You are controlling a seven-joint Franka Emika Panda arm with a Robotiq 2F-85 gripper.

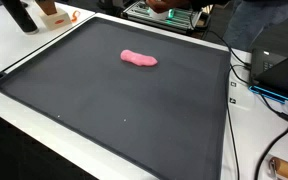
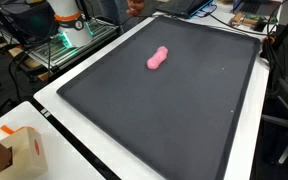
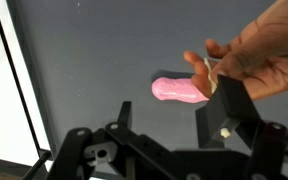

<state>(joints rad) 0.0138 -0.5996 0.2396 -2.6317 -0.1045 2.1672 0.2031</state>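
**A:** In an exterior view we see the pink lump [image 1: 138,59] lying on the dark mat [image 1: 104,115]. It sits toward the far side, well clear of every edge.

**B:** We agree. The mat covers most of a white table [image 1: 9,45], and cables [image 1: 240,75] trail just beside it.

**A:** From the opposite end, in an exterior view, the pink lump [image 2: 158,59] lies alone in the far half of the mat [image 2: 164,125], slanted across it.

**B:** There we also note the robot base [image 2: 69,22] beyond the mat's left edge. A cardboard box [image 2: 19,150] stands on the table at the near corner.

**A:** In the wrist view the gripper [image 3: 174,108] comes in from the bottom. Its fingers are spread wide with nothing between them. The pink lump [image 3: 179,91] rests on the mat just past them, in line with the gap.

**B:** A person's hand [image 3: 259,55] enters from the upper right. Its fingertips [image 3: 199,62] are pinched together just beside the tip of one gripper finger, above the lump's end. We cannot tell whether the hand touches either one.
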